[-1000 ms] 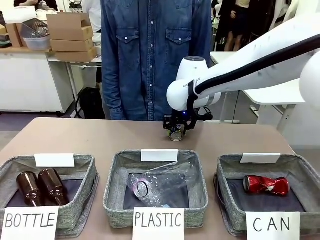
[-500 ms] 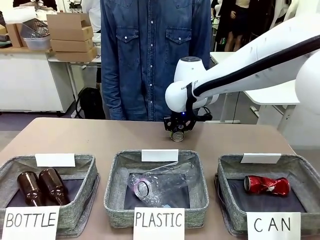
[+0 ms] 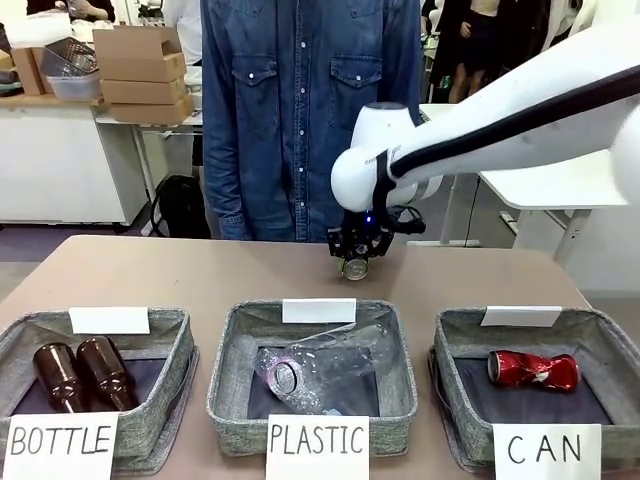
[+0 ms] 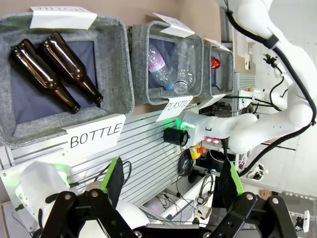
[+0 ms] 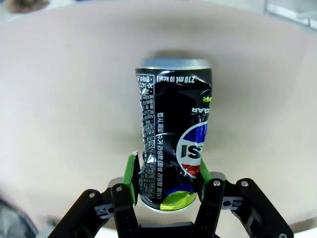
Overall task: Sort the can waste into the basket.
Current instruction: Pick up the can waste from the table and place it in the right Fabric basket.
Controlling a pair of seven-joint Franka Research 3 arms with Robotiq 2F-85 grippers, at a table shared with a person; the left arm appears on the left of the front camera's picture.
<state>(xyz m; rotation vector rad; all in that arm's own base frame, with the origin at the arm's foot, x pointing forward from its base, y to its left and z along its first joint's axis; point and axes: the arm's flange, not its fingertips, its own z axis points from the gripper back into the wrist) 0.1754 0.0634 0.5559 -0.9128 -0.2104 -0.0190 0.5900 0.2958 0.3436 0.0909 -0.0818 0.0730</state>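
My right gripper (image 3: 357, 262) is shut on a dark can (image 3: 355, 268) at the far middle of the table, just above the tabletop. In the right wrist view the black can (image 5: 173, 144) with a printed logo sits dented between the green pads (image 5: 131, 178) of my right gripper (image 5: 167, 179). A crushed red can (image 3: 532, 370) lies in the grey basket signed "CAN" (image 3: 600, 345) at the front right. My left gripper (image 4: 171, 191) is open with nothing between its fingers, high above the baskets; the CAN basket (image 4: 222, 53) shows far off there.
Two brown bottles (image 3: 85, 372) lie in the "BOTTLE" basket (image 3: 180, 345) at the front left. Clear plastic bottles (image 3: 320, 370) fill the middle "PLASTIC" basket (image 3: 400, 350). A person in a denim shirt (image 3: 310, 110) stands at the far edge.
My right gripper has closed on the dark can and lifted it slightly off the table. The left arm has not moved.
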